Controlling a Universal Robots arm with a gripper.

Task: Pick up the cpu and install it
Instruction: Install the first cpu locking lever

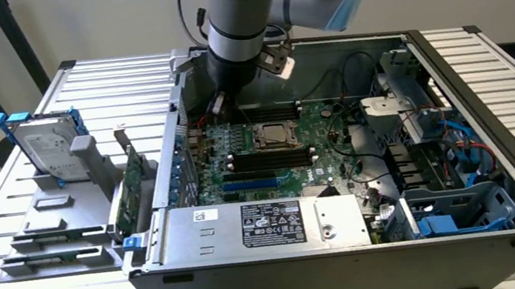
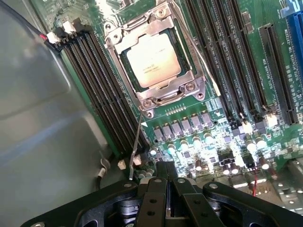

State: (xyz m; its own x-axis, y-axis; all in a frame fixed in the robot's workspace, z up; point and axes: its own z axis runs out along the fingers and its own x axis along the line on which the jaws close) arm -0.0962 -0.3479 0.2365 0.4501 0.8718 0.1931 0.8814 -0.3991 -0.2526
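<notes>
The cpu [image 2: 152,60], a flat silver square with a thin green rim, lies inside the metal socket frame [image 2: 187,90] on the green motherboard [image 1: 323,152]. From outside, the cpu [image 1: 273,134] shows at the board's centre. My gripper [image 2: 166,176] hovers above the board beside the socket, over the row of small grey components, its black fingers pressed together with nothing between them. In the exterior view the arm reaches down into the open computer case [image 1: 352,252], and the gripper [image 1: 220,104] hangs at the case's far side, just beyond the socket.
Black memory slots [image 2: 102,90] flank the socket on both sides. A thin metal lever [image 2: 136,144] sticks up near the gripper. The power supply [image 1: 263,226] lies at the case front. A hard drive with blue clips [image 1: 47,151] stands in a grey rack outside the case.
</notes>
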